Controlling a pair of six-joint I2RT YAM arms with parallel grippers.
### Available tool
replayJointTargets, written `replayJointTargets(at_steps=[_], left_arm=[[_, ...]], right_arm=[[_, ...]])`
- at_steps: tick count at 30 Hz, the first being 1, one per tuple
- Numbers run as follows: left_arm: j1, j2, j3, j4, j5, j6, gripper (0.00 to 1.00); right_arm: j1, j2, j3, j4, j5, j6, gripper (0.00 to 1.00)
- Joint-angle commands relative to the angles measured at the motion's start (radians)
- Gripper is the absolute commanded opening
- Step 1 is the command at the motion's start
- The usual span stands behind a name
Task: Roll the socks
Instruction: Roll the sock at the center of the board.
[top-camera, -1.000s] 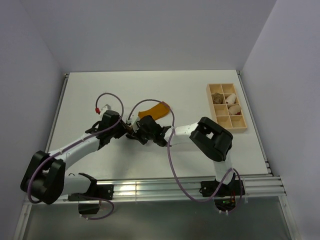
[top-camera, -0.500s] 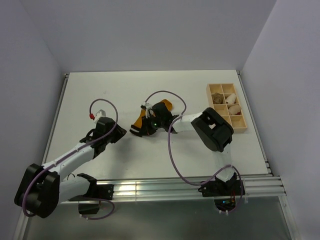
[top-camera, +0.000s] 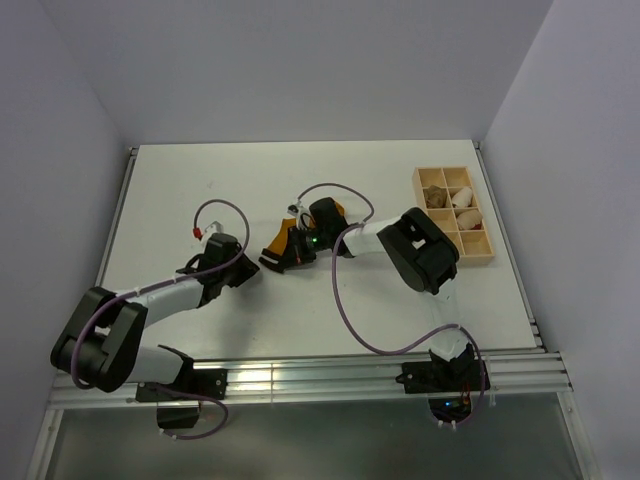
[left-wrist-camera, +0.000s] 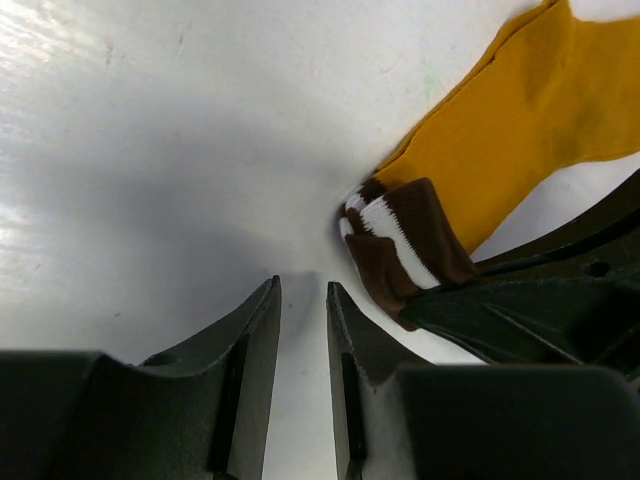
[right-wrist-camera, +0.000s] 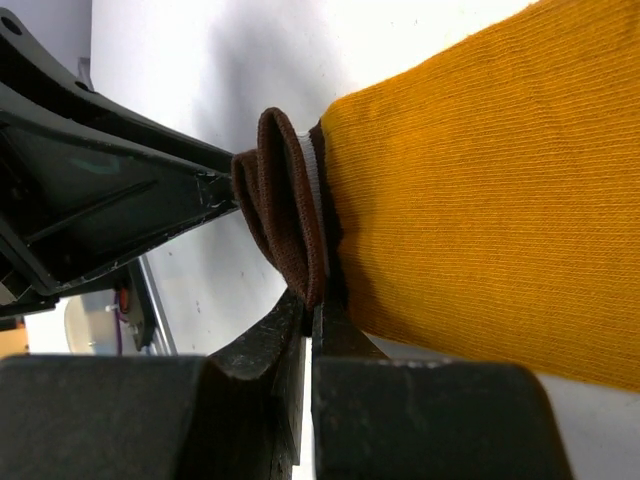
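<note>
A mustard-orange sock (top-camera: 281, 240) with a white and dark-brown striped cuff (left-wrist-camera: 400, 245) lies mid-table. My right gripper (right-wrist-camera: 312, 300) is shut on the folded brown cuff (right-wrist-camera: 285, 200), and the orange body (right-wrist-camera: 480, 180) spreads away to its right. In the top view the right gripper (top-camera: 277, 260) reaches down-left from above the sock. My left gripper (left-wrist-camera: 302, 290) hovers low over bare table just left of the cuff. Its jaws are a narrow gap apart, holding nothing. In the top view the left gripper (top-camera: 248, 272) sits close beside the cuff without touching it.
A wooden compartment tray (top-camera: 421, 212) stands at the back right, holding small cream rolls and a brownish bundle. Purple cables loop above both wrists. White walls close the table on three sides, and a metal rail runs along the near edge.
The left gripper has lowered and narrowed. The right wrist has turned, still gripping the cuff.
</note>
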Motion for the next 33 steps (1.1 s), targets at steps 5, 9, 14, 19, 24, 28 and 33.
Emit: replayJointTargets(at_steps=[5, 9, 14, 19, 24, 28, 33], left_arm=[[-0.005, 0.044, 0.034, 0.121, 0.011, -0.010, 0.36], [-0.005, 0.072, 0.033, 0.139, 0.008, -0.041, 0.43], [-0.005, 0.110, 0.037, 0.156, -0.004, -0.054, 0.43], [-0.005, 0.142, 0.053, 0.167, 0.007, -0.053, 0.43], [-0.007, 0.178, 0.068, 0.142, 0.011, -0.061, 0.39], [-0.013, 0.222, 0.083, 0.113, 0.004, -0.067, 0.33], [-0.030, 0.251, 0.103, 0.084, -0.013, -0.065, 0.24]], right_arm=[[-0.004, 0.033, 0.016, -0.038, -0.019, 0.039, 0.00], [-0.007, 0.039, 0.016, -0.031, -0.023, 0.050, 0.00], [-0.007, 0.045, 0.021, -0.033, -0.033, 0.053, 0.00], [-0.007, 0.056, 0.029, -0.039, -0.045, 0.067, 0.00], [-0.007, 0.064, 0.027, -0.031, -0.056, 0.102, 0.01], [-0.007, 0.062, 0.016, -0.022, -0.051, 0.119, 0.02], [-0.007, 0.039, 0.015, -0.034, -0.025, 0.111, 0.07]])
